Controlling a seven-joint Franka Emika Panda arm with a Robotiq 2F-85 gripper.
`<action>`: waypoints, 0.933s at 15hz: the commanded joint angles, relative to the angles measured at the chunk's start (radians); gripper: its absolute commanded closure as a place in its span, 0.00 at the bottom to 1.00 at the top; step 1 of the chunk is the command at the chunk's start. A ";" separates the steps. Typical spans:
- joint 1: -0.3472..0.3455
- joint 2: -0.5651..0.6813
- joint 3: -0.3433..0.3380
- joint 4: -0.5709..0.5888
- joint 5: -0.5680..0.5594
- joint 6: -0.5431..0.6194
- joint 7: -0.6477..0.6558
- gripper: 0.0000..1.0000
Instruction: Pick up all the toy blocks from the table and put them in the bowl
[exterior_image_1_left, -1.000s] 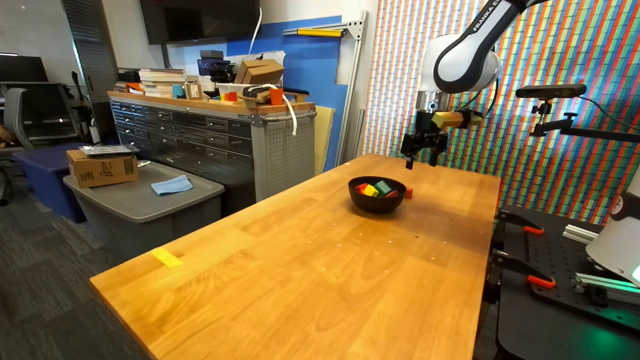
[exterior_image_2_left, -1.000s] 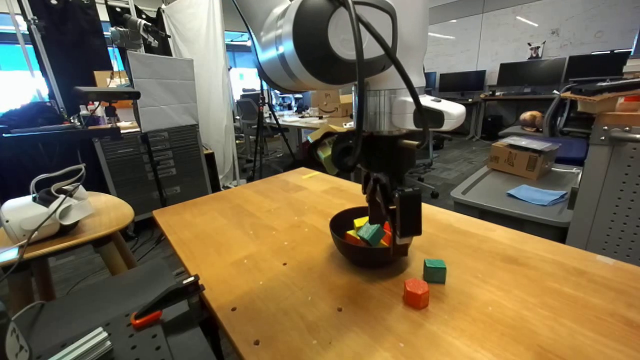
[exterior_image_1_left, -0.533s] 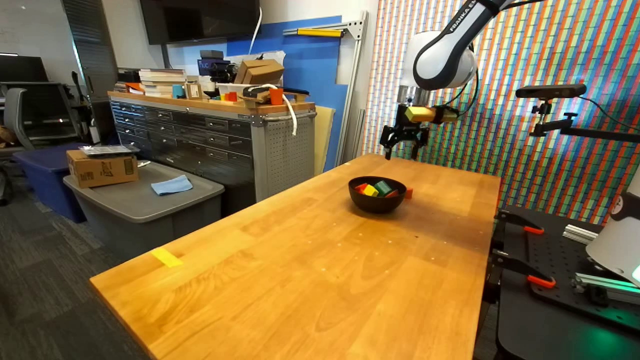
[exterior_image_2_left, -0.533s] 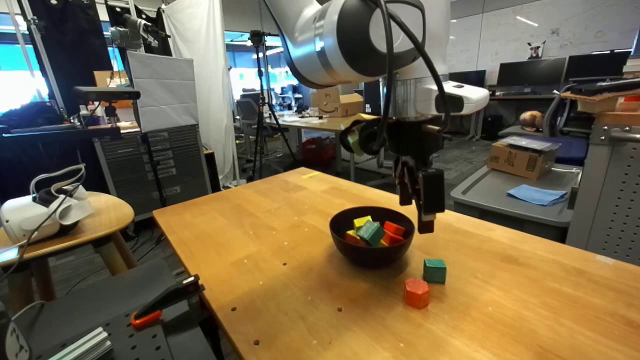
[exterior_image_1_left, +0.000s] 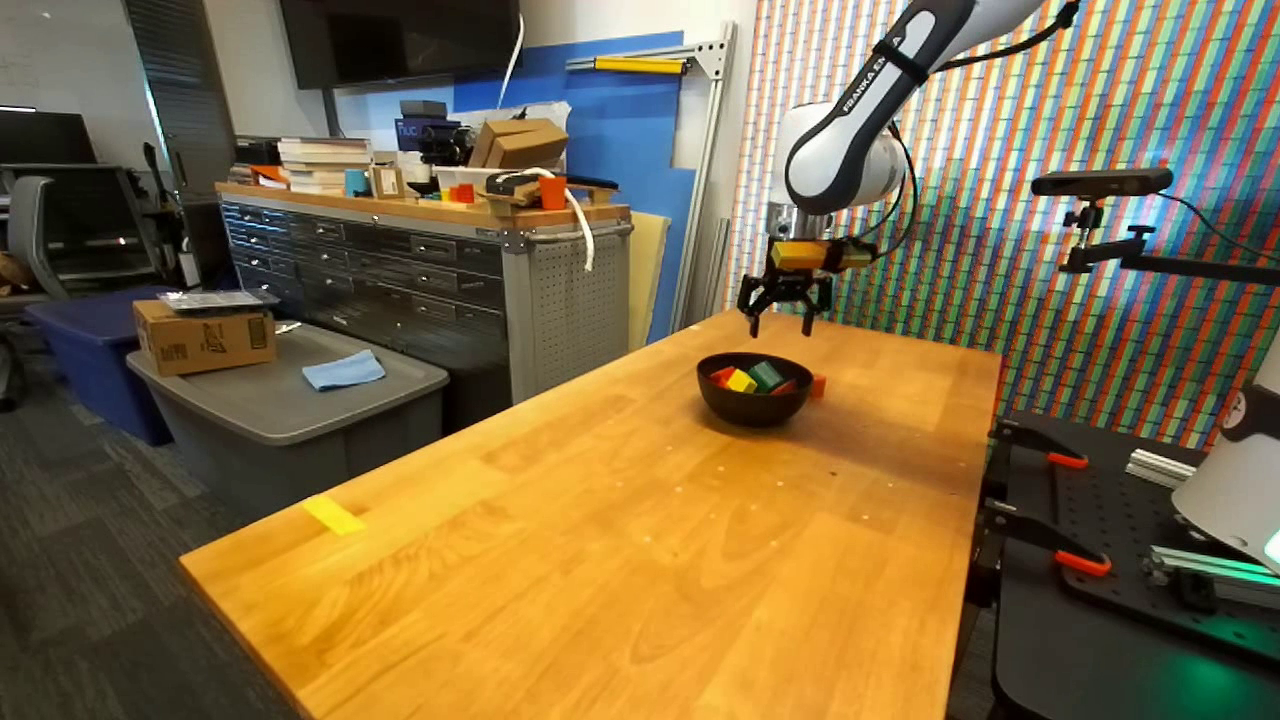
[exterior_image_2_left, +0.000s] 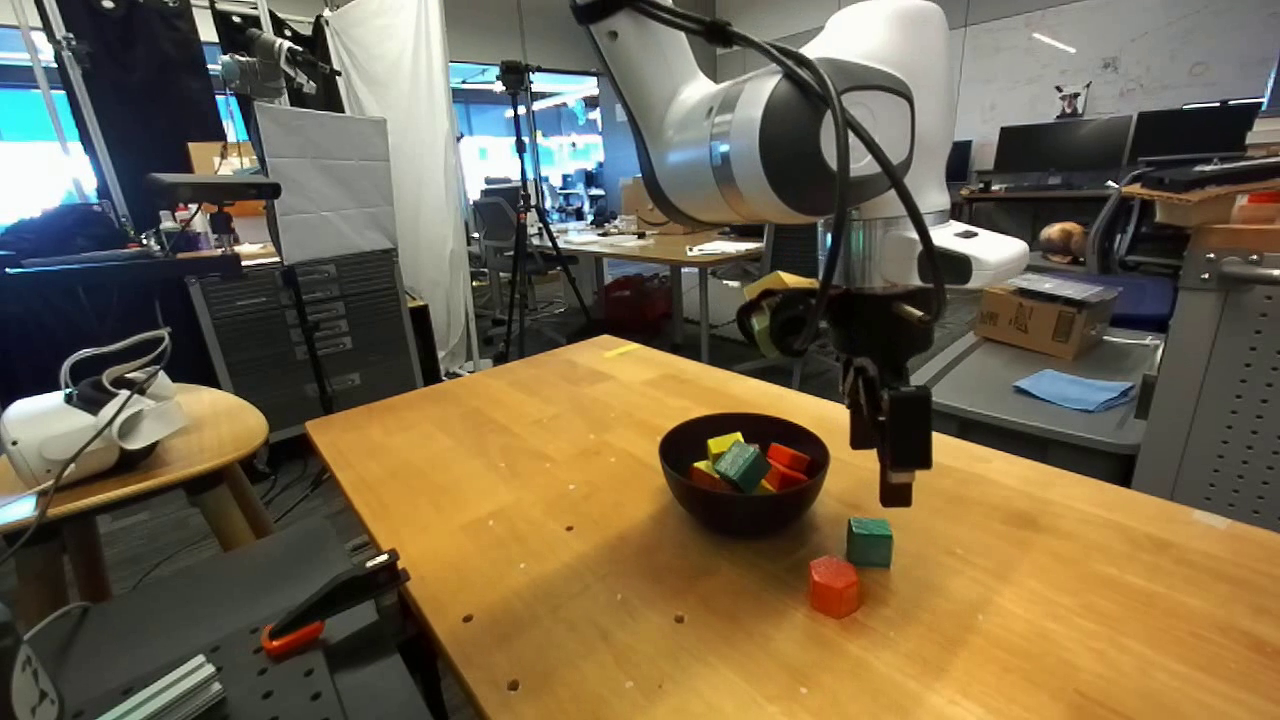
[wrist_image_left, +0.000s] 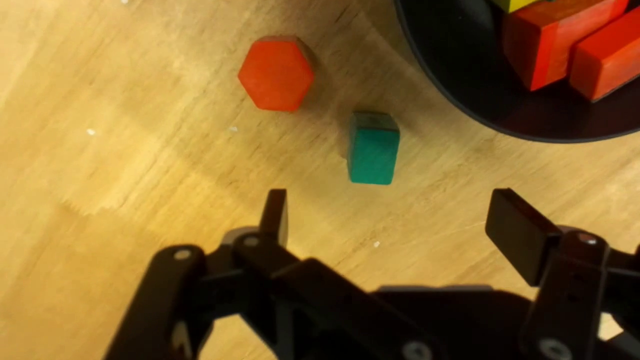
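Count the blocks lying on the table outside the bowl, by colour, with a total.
Red block: 1
Green block: 1
Total: 2

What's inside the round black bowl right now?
A green block, red blocks and at least one yellow block show inside the round black bowl; anything beneath them is covered.

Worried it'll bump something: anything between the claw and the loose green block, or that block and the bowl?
Nothing visible stands between gripper and green block; towards the bowl, only its own rim needs clearing.
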 joint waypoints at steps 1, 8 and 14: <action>0.028 0.086 -0.036 0.075 -0.008 0.014 0.011 0.00; 0.033 0.171 -0.020 0.120 0.054 -0.008 0.005 0.00; 0.033 0.195 -0.019 0.129 0.105 -0.001 0.006 0.58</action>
